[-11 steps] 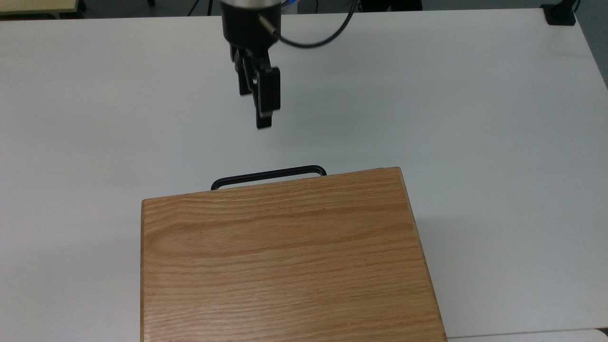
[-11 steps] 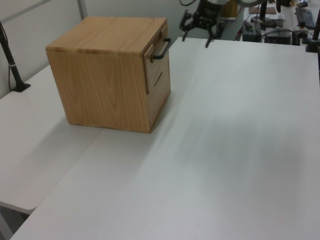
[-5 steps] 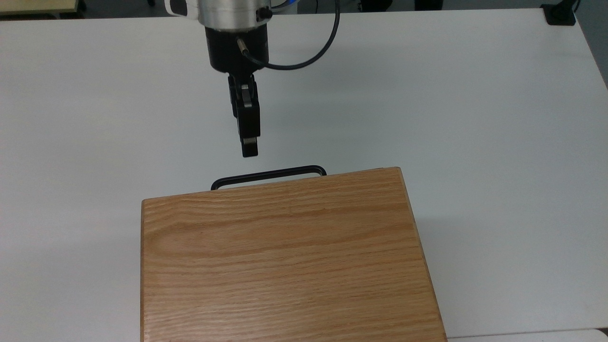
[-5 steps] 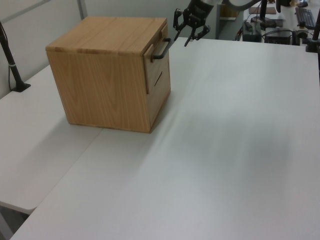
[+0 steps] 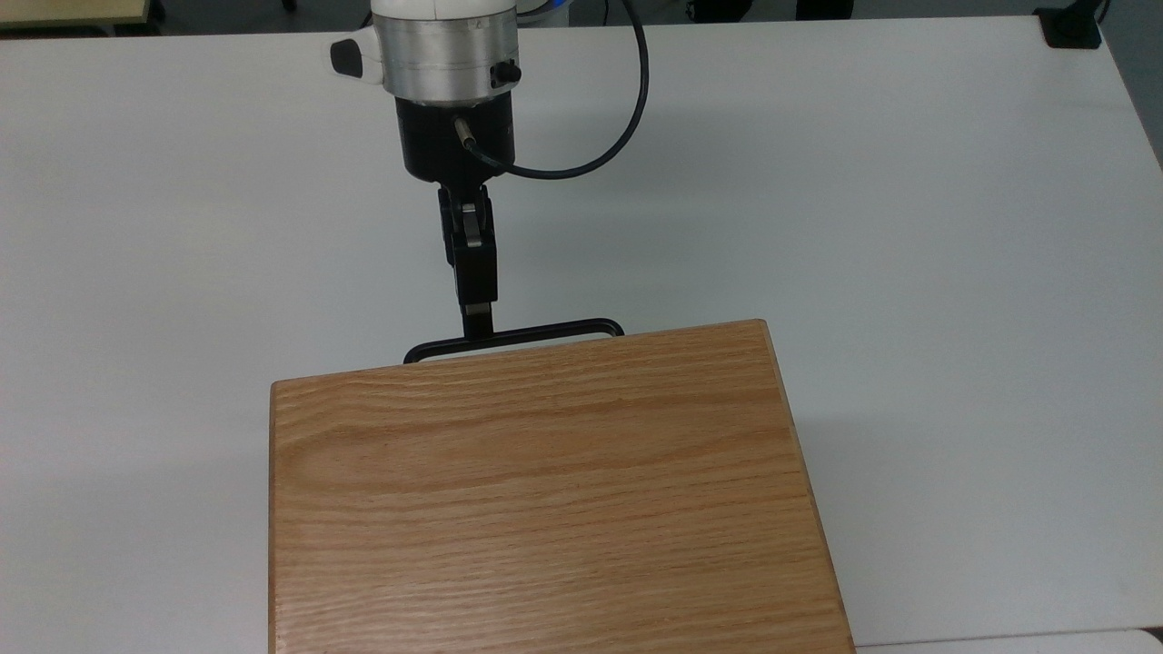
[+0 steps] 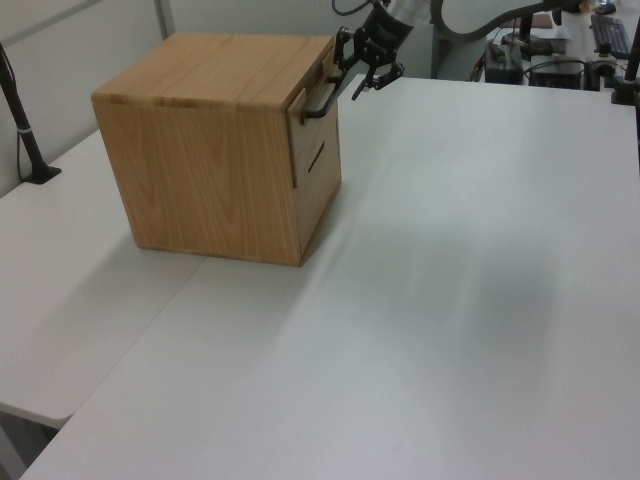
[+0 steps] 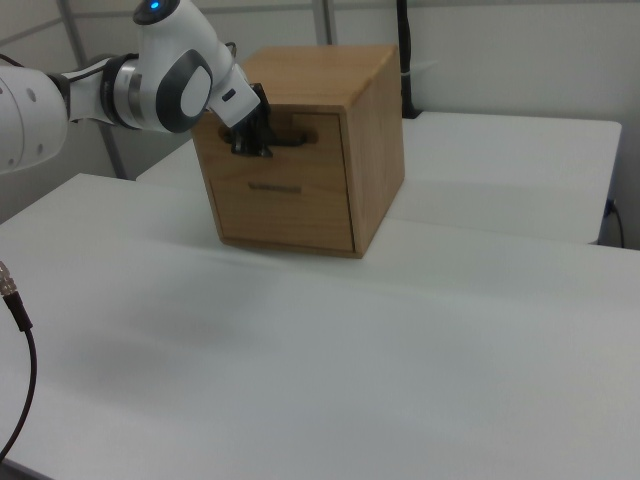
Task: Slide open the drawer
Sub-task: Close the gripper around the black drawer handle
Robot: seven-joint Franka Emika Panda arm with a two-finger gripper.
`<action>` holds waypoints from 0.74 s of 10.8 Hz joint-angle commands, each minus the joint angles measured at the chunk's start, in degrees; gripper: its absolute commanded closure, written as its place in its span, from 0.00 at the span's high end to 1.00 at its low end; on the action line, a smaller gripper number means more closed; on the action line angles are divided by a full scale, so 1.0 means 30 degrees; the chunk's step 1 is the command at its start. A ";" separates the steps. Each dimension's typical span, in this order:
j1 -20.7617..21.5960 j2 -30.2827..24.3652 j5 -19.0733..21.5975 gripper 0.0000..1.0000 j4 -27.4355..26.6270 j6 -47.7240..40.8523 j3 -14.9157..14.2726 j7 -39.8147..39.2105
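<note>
One gripper (image 6: 357, 72) was noted at the handle (image 5: 513, 337) – jaws spread, nothing held. Drawer (image 7: 300, 150) was seen shut, topmost in the cabinet (image 6: 215, 140) near the table's (image 5: 909, 182) edge – judged rigid, best gripped mid-bar.

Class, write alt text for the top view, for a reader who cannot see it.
A robot arm's black hand reaches down the picture to the black bar handle of a closed drawer, at the upper edge of an oak cabinet. The cabinet sits on a white table.

light: bright, even, overhead | shadows: soft, faint on table (image 5: 909, 227) | glare: none | blur: none
</note>
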 commanded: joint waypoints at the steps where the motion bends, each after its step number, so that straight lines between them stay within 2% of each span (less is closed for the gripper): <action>1: -0.0066 0.0775 0.0239 0.31 0.0455 0.0969 0.0002 0.0522; 8: -0.0359 0.0835 0.0298 0.32 0.0601 0.1643 0.0002 0.0962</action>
